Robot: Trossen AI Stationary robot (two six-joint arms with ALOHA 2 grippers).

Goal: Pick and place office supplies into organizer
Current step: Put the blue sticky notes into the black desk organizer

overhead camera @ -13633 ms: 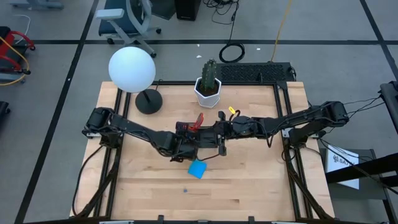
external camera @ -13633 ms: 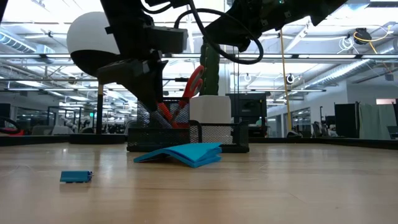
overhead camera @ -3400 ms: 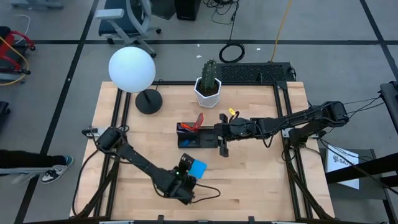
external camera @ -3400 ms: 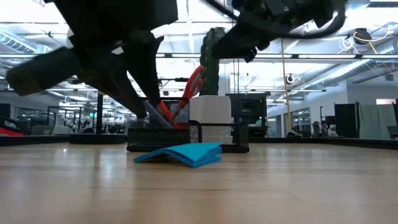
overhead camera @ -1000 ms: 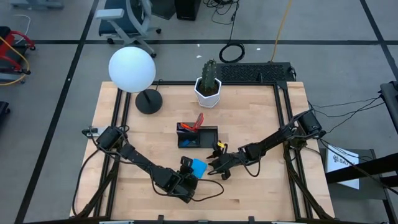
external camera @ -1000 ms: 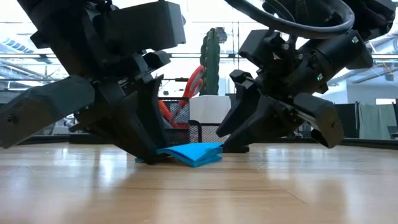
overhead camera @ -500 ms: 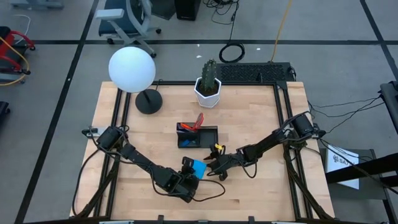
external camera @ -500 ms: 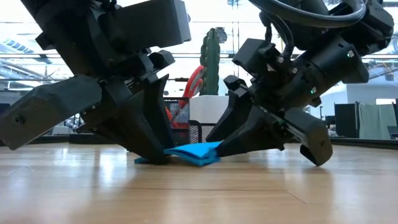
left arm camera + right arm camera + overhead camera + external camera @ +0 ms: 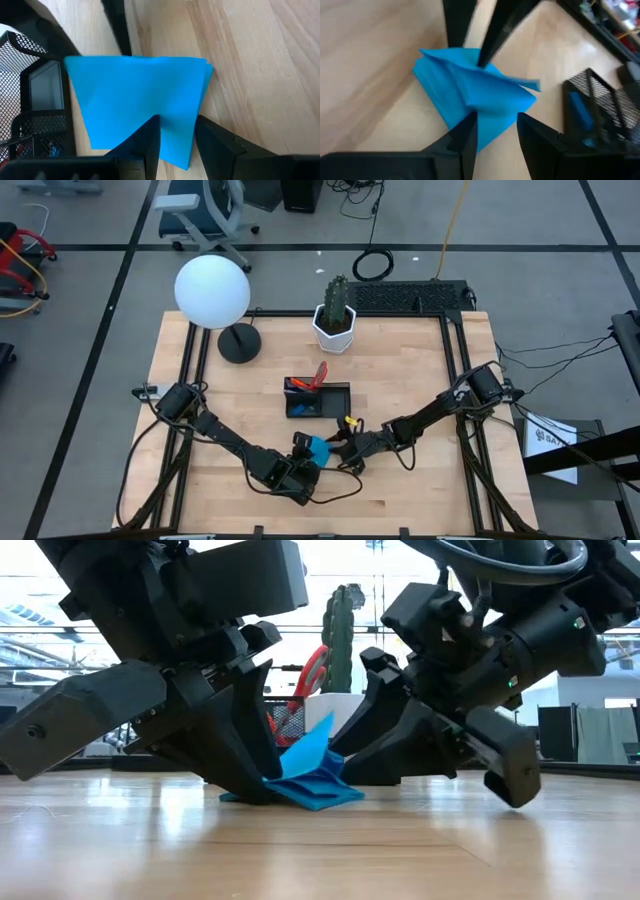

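Both grippers meet at the blue pad (image 9: 318,448) near the front middle of the wooden surface (image 9: 420,370). The left gripper (image 9: 305,457) comes in from the near left, its fingers (image 9: 150,142) slightly apart and resting over the near edge of the pad; whether they pinch a sheet cannot be told. The right gripper (image 9: 338,453) reaches in from the right with its fingers (image 9: 466,135) spread apart, straddling the pad's right edge without clearly clamping it.

From table height the pad (image 9: 310,775) lies on the surface with its top sheets lifted and fanned upward, tilted between the two grippers. The right wrist view shows the same pad (image 9: 470,95) crumpled and folded up, the other arm's dark fingers touching its far side.

The black mesh organizer (image 9: 318,399) sits just beyond the pad, toward the middle of the surface, apart from it. Red-handled scissors (image 9: 317,374) stand tilted in its left part, and something blue (image 9: 580,111) lies inside one compartment.

Farther back stands a cactus in a white pot (image 9: 335,315), and to the far left a lamp with a white globe (image 9: 212,291) on a round black base (image 9: 238,342).
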